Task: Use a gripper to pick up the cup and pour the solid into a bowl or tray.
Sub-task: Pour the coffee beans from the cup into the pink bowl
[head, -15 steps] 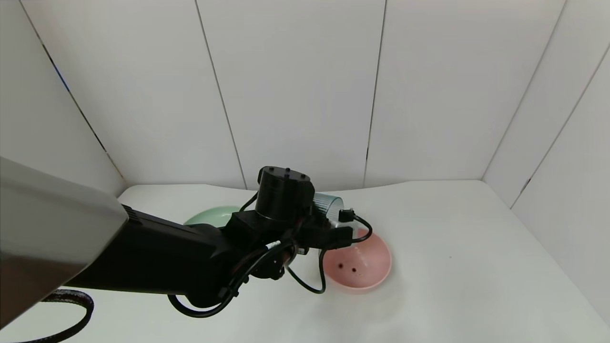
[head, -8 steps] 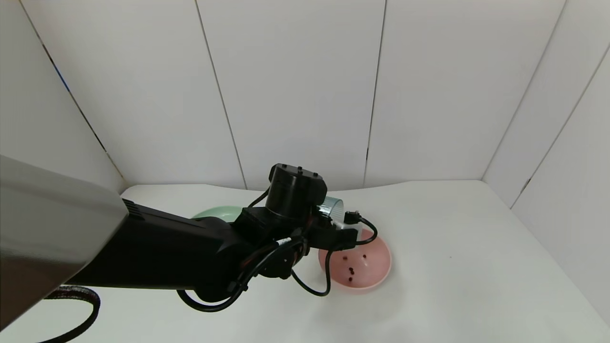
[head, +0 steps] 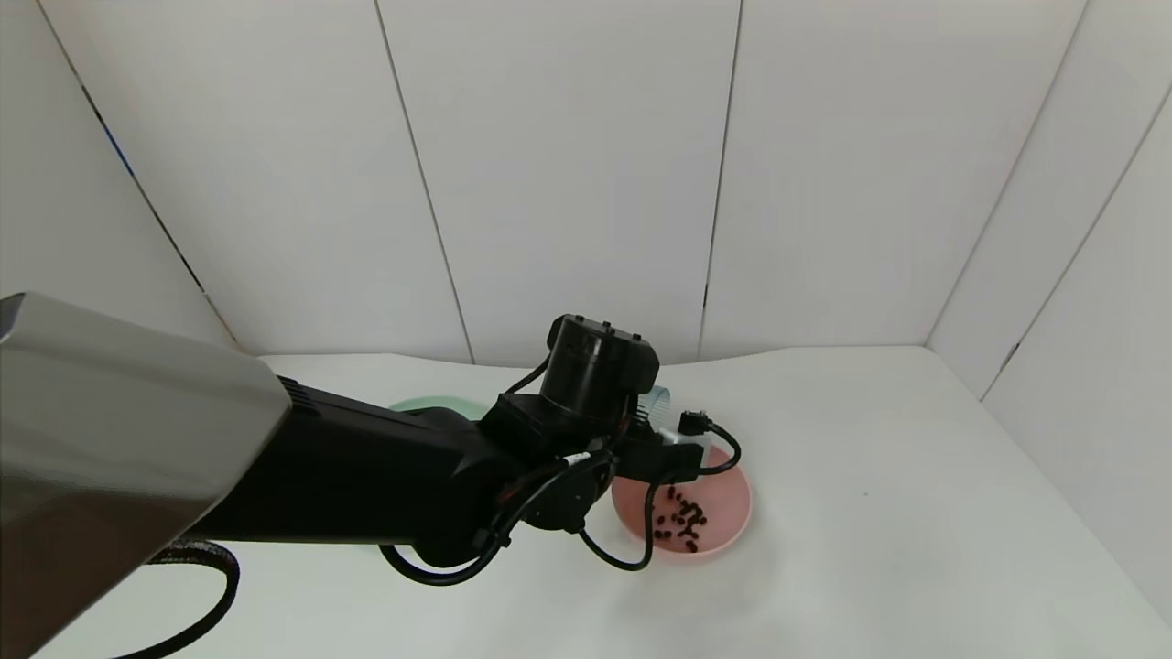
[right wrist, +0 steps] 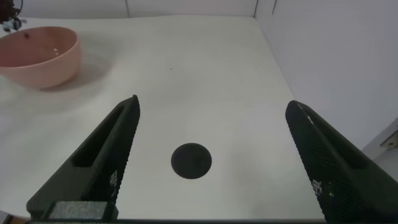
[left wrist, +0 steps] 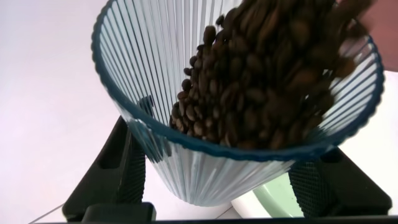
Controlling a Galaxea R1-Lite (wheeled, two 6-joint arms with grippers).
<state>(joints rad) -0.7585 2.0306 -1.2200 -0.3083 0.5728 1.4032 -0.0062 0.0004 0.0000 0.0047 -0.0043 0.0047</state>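
Left tool (left wrist: 217, 186) clamped, wrist rolled; right tool (right wrist: 217, 155) spread, idle.

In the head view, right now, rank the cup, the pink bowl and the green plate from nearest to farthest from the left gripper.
1. The cup, clamped in the left gripper, tipped.
2. The pink bowl, just below, catching the beans.
3. The green plate, behind the arm, toward the robot's left.

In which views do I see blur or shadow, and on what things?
Left wrist view: the beans sliding toward the rim of the cup are smeared by motion. Right wrist view: the pink bowl throws a soft shadow on the table. Head view: light is even, and the beans in the bowl look sharp.
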